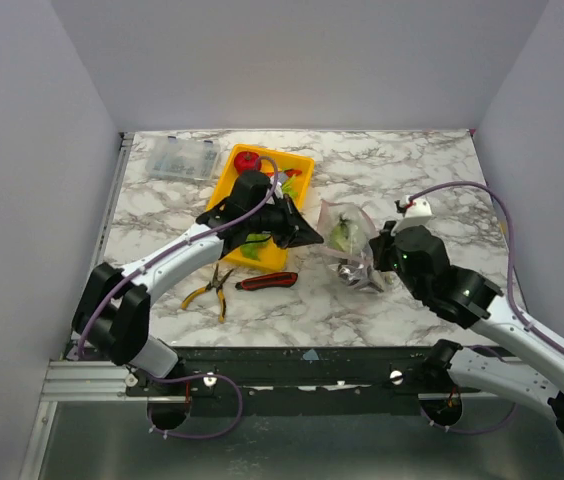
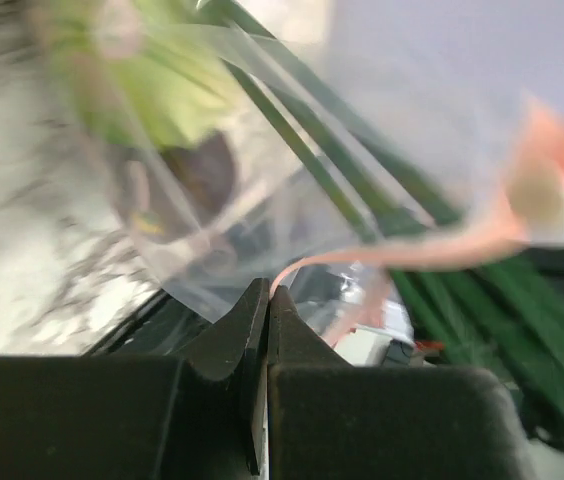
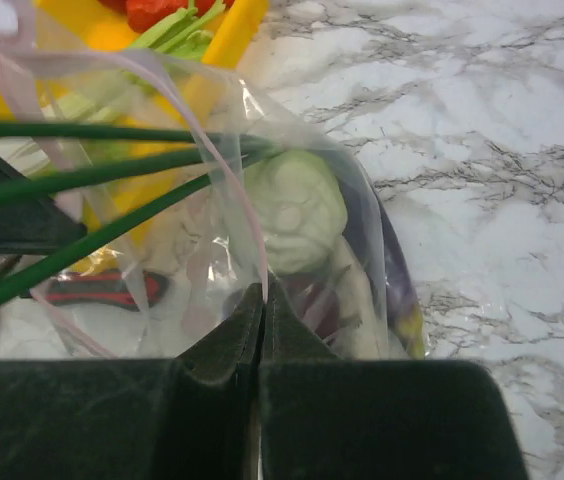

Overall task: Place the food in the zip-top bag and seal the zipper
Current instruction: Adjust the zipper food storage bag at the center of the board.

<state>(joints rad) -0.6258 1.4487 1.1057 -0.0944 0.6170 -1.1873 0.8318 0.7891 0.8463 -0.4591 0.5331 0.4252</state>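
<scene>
Over the surface, left hand and right hand both clench the bag's zipper; an uneven pull could slip it loose, spilling the cabbage.

The left pincer is clamped on the pink zipper of the clear zip-top bag. A blurred green cabbage shows inside, far left.

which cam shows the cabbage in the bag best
The right wrist view: the green cabbage sits sharp and close inside the zip-top bag. The left wrist view gives only a blurred green mass, likely it, through the plastic; the top view shows just a small green patch in the bag.
</scene>
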